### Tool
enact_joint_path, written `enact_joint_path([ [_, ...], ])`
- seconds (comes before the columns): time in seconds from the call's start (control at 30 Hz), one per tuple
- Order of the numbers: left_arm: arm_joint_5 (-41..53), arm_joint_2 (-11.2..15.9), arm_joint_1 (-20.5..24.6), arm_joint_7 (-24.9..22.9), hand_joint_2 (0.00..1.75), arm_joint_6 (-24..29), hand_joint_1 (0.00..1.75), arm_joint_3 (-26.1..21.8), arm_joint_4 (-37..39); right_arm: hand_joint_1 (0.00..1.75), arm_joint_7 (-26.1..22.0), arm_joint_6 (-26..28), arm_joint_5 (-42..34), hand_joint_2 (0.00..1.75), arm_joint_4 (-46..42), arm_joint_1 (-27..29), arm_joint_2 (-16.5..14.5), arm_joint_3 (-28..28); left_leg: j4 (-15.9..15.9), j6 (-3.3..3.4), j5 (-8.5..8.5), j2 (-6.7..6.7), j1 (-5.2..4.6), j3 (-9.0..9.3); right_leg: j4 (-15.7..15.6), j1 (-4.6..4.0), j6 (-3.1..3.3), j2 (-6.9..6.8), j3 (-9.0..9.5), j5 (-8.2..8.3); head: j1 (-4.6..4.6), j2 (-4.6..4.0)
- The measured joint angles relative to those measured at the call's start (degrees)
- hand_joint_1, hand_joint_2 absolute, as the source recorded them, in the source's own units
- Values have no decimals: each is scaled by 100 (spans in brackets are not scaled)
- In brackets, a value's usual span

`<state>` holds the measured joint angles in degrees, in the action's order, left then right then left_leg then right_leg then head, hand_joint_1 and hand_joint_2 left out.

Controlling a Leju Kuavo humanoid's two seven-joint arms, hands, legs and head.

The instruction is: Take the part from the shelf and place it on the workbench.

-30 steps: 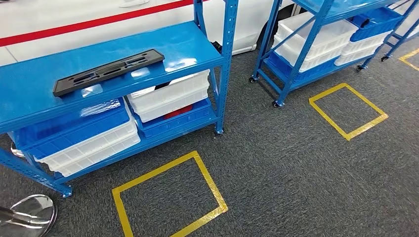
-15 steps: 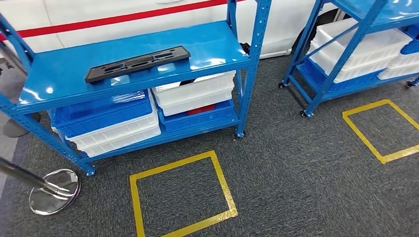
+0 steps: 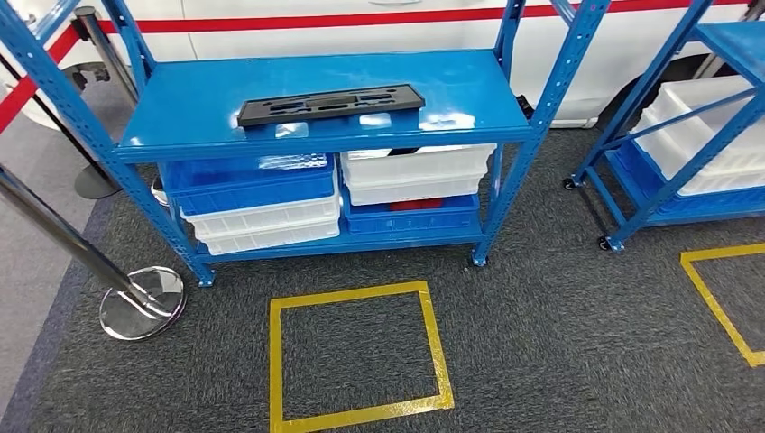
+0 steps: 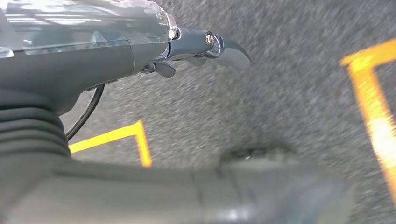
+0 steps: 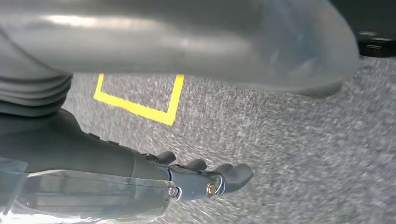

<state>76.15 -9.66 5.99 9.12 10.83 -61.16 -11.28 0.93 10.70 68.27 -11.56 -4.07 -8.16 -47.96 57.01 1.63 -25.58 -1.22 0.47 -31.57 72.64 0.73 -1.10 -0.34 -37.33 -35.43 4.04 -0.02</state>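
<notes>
In the head view a long black part (image 3: 330, 103) lies flat on the top board of a blue shelf (image 3: 162, 135) in the upper middle of the frame, its long side running almost level across the picture, nearer the front edge of the board than the back. Nothing touches it. Under that board sit stacked crates: a blue crate (image 3: 250, 183) over white crates (image 3: 263, 225) on the left, and a white crate (image 3: 417, 173) over another blue one on the right. A yellow tape square (image 3: 357, 356) is marked on the dark grey carpet (image 3: 559, 343) at lower centre, in front of the shelf. A chrome post base (image 3: 142, 302) stands at lower left, and a second blue shelf (image 3: 672, 153) with white crates is at the right edge.

The left hand (image 4: 196, 49) hangs above the carpet in its wrist view, fingers (image 4: 231, 52) loosely extended and holding nothing. The right hand (image 5: 196, 179) likewise hangs over the carpet, fingers (image 5: 236, 173) slightly apart and empty.
</notes>
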Motion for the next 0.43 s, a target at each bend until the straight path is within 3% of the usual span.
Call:
enact_joint_path([
  [0.03, 27, 7, 35, 88, 175, 27, 0, 25, -1, 0, -50, -2, 28, 0, 2, 3, -13, -2, 4, -1, 4, -67, -1, -5, 179, 5, -4, 12, -95, -7, 0, 0],
  [0.07, 58, 14, 72, 172, 175, 61, 0, 59, -1, 0, -115, -3, 51, 0, 3, 4, -27, -2, 10, -6, 5, -129, 1, -1, 126, 11, -4, 16, -82, 109, 0, 0],
  [0.1, 86, 18, 113, 241, 175, 95, 0, 96, -2, 0, -192, -1, 61, 0, 3, 1, -39, -2, 17, -14, 2, -182, 3, 9, -152, 18, 1, 24, 37, 318, 0, 0],
  [0.13, 109, 20, 154, 291, 131, 128, 0, 130, -1, 0, -266, 5, 60, 0, 4, -1, -46, -2, 27, -30, -5, -227, 4, 17, -572, 28, 9, 55, 222, 555, 0, 0],
  [0.2, 134, 20, 228, 342, 131, 171, 0, 181, -1, 0, -355, 15, 62, 0, 5, -12, -65, -2, 61, -90, -23, -280, -13, 4, -1234, 30, 29, 156, 492, 828, 0, 0],
  [0.23, 151, 21, 253, 370, 131, 191, 0, 208, -1, 0, -380, 28, 80, 0, 7, -19, -77, -1, 69, -127, -27, -294, -20, -12, -1369, 22, 46, 196, 534, 863, 0, 0],
  [0.27, 175, 22, 273, 404, 175, 211, 0, 238, -2, 0, -402, 57, 118, 44, 7, -27, -92, 5, 69, -165, -23, -304, -25, -24, -1390, 9, 68, 208, 527, 855, 0, 0],
  [0.37, 306, 25, 318, 370, 175, 243, 0, 338, -2, 0, -533, 167, 219, 175, 7, -35, -152, 40, 152, -258, -94, -230, -13, -71, -1436, 22, 179, 132, 529, 895, 1, 0],
  [0.43, 405, 24, 335, 217, 175, 268, 0, 405, -2, 0, -632, 218, 216, 175, 7, -33, -184, 51, 455, -288, -293, -81, -8, -205, -1462, 28, 239, 75, 535, 908, 1, 0],
])
